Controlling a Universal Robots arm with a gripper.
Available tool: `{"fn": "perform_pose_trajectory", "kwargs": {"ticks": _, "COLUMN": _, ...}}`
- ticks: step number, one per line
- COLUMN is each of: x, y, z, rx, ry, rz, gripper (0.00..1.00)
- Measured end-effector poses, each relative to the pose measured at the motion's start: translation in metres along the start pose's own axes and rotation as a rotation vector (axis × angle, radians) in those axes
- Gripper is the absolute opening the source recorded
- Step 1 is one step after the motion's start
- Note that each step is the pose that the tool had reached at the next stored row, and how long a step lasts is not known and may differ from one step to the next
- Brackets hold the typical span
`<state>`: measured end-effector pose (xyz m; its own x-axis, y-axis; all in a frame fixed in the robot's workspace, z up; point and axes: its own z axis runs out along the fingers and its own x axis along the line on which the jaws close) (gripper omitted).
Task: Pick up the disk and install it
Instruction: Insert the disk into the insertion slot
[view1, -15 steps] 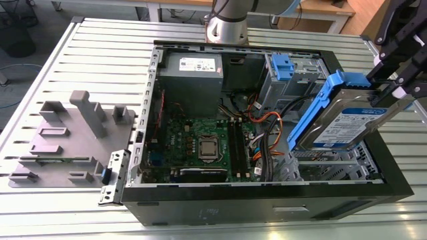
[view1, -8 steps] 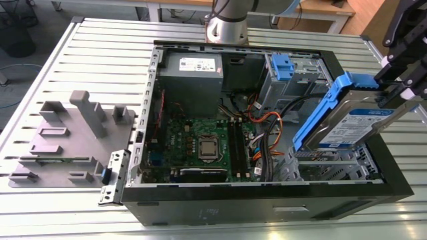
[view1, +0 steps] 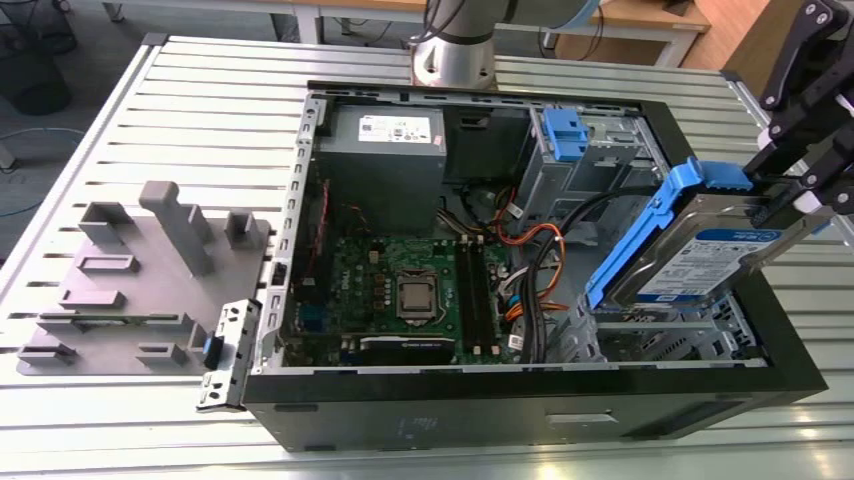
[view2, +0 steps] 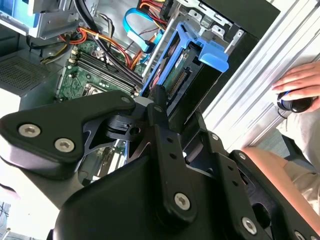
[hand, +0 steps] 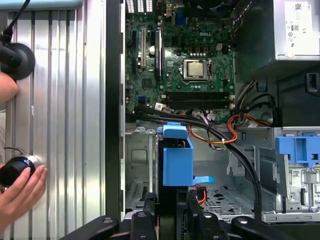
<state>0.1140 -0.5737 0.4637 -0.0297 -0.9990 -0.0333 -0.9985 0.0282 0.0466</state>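
The disk (view1: 701, 255) is smooth silver metal with a paper label (view1: 734, 245) and shiny blue plastic rails (view1: 641, 235). The gripper (hand: 172, 202) is dull black with shiny metal screws (view2: 181, 201). The computer case (view1: 534, 420) is dull black outside. Under it, the table (view1: 187, 110) is pale ribbed metal. Beside the case, a rack (view1: 134, 270) is dull grey plastic.

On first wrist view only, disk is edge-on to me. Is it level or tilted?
Observer: Level. In the exterior view the disk sits at the case's side on that view's right, label showing.
Operator: Where's the grip?
Observer: The gripper is clamped on the disk's edge nearest that view's right.
Operator: Connector free?
Observer: In the second wrist view the connector looks bare, no cable in it.
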Motion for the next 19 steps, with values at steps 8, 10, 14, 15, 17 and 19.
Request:
{"fn": "perform_pose_trajectory", "kwargs": {"ticks": 8, "x": 0.0, "y": -0.0045, "z": 0.0043, "rx": -0.004, "ry": 0.0001, "rz": 0.0, "gripper": 0.35}}
{"fn": "perform_pose_trajectory", "kwargs": {"ticks": 10, "x": 0.0, "y": -0.0056, "z": 0.0055, "rx": -0.0044, "ry": 0.0002, "rz": 0.0, "gripper": 0.35}}
{"fn": "perform_pose_trajectory", "kwargs": {"ticks": 14, "x": 0.0, "y": -0.0059, "z": 0.0062, "rx": -0.0045, "ry": 0.0001, "rz": 0.0, "gripper": 0.35}}
{"fn": "perform_pose_trajectory", "kwargs": {"ticks": 15, "x": 0.0001, "y": -0.006, "z": 0.0069, "rx": -0.0045, "ry": 0.0001, "rz": 0.0, "gripper": 0.35}}
{"fn": "perform_pose_trajectory", "kwargs": {"ticks": 17, "x": 0.0001, "y": -0.0061, "z": 0.0089, "rx": -0.0045, "ry": 0.0001, "rz": 0.0, "gripper": 0.35}}
{"fn": "perform_pose_trajectory", "kwargs": {"ticks": 19, "x": 0.0001, "y": -0.0061, "z": 0.009, "rx": -0.0046, "ry": 0.0002, "rz": 0.0, "gripper": 0.35}}
